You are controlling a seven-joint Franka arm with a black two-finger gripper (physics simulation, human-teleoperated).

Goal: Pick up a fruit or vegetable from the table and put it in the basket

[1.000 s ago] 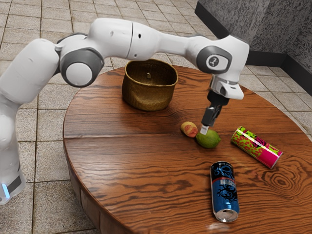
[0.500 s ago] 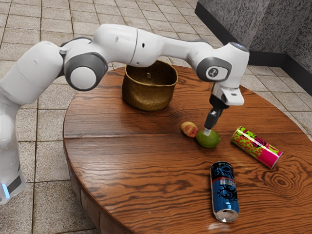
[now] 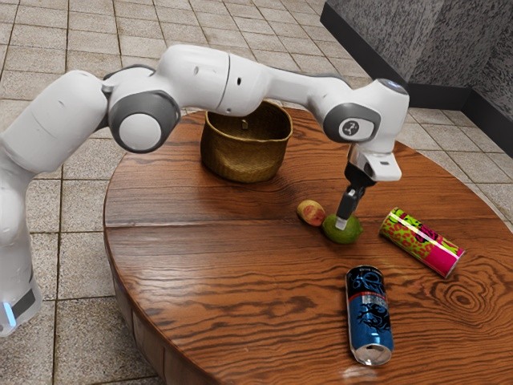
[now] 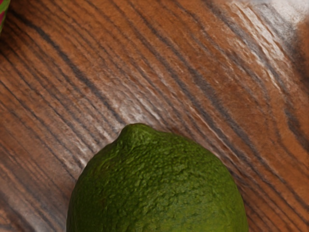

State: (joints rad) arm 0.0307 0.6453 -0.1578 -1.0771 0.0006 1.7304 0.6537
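Just beside the lime [image 3: 349, 235] sits a reddish fruit [image 3: 310, 212]; tool [image 3: 341, 225] open or closed, I cannot tell.

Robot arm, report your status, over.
Gripper down at lime. Lime on table, outside basket. Reddish fruit close beside it, perhaps crowding the grasp.

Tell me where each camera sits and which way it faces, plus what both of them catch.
Exterior view: beside my arm and above the round table, looking down across it at the basket, lime, small fruit and two cans; my arm enters from the exterior view's left, the gripper at the lime.
Wrist view: mounted by the gripper, facing down at the lime and the wood grain.
Shared: the lime, the table and the pink-and-green can, only its edge in the wrist view.
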